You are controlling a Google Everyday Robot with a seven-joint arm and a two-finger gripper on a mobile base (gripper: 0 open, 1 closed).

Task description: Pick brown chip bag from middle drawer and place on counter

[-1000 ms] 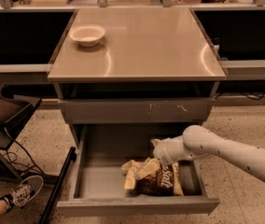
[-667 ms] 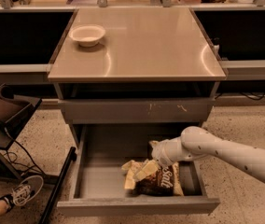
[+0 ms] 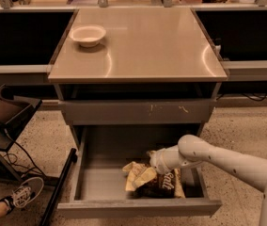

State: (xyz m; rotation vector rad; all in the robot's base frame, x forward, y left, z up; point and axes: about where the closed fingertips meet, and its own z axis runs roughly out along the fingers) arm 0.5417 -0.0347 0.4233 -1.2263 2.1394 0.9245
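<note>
- Brown chip bag (image 3: 164, 186) lies in the open middle drawer (image 3: 138, 207), right of centre, close to the front panel, crumpled, pale yellow end toward the left.
- Gripper (image 3: 153, 165) is down inside the drawer, right at the bag's top edge, on or just above it; the arm (image 3: 218, 158) comes in from the right over the drawer's side wall.
- The gripper is fully open, and doesn't have the bag yet.
- Step looks like the grasp: bag not lifted, counter (image 3: 147, 51) not reached.
- Next move likely: secure the bag, lift straight up, pull back out toward the front, then go up to the counter.
- Edges: scratched drawer front (image 3: 138, 111) overhangs the drawer's back half, so lifting too far back could snag.
- Room: bowl (image 3: 88, 34) sits at the counter's back left corner; centre and right are bare for placing.
</note>
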